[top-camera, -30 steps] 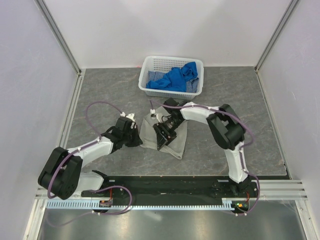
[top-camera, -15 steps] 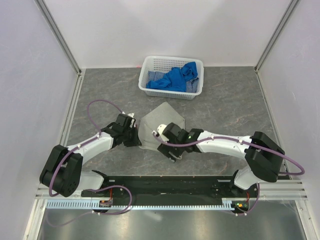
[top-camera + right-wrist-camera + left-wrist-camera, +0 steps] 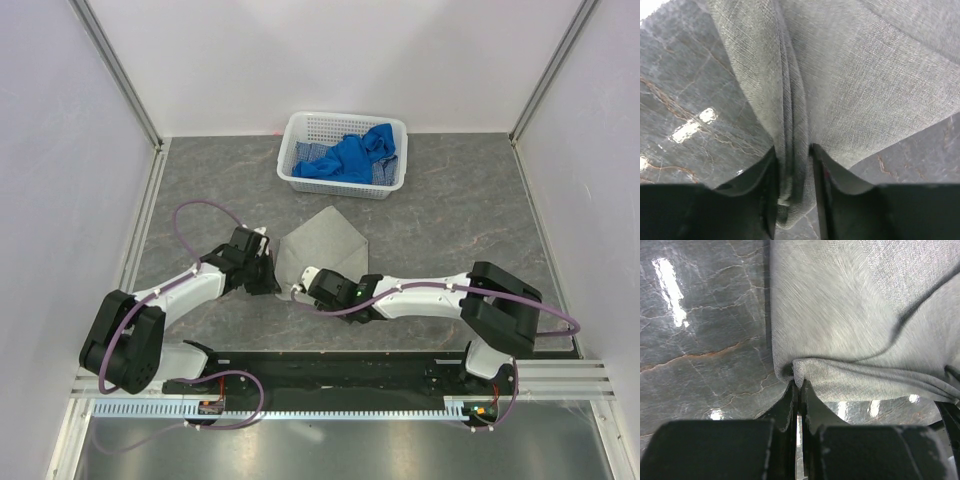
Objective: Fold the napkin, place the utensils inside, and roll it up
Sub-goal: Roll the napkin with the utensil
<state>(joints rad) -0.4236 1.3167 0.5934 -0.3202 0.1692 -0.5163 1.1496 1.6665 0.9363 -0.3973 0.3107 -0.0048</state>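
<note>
Now: fold step; napkin (image 3: 325, 235) lies on desk (image 3: 450, 200), near basket (image 3: 345, 150).
Left fingers (image 3: 795, 395): pinched tight on napkin's left corner.
Right fingers (image 3: 771, 172): narrow, clasping bunched near edge.
Advice: carry both grips over together, cloth taut.

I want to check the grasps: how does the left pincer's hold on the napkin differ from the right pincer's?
The left pincer pinches a thin edge of the napkin, jaws nearly together; the right pincer holds a thick bunched fold, jaws further apart. The left pincer is at the napkin's left side, the right pincer at its near end. Both grip the same napkin.
</note>
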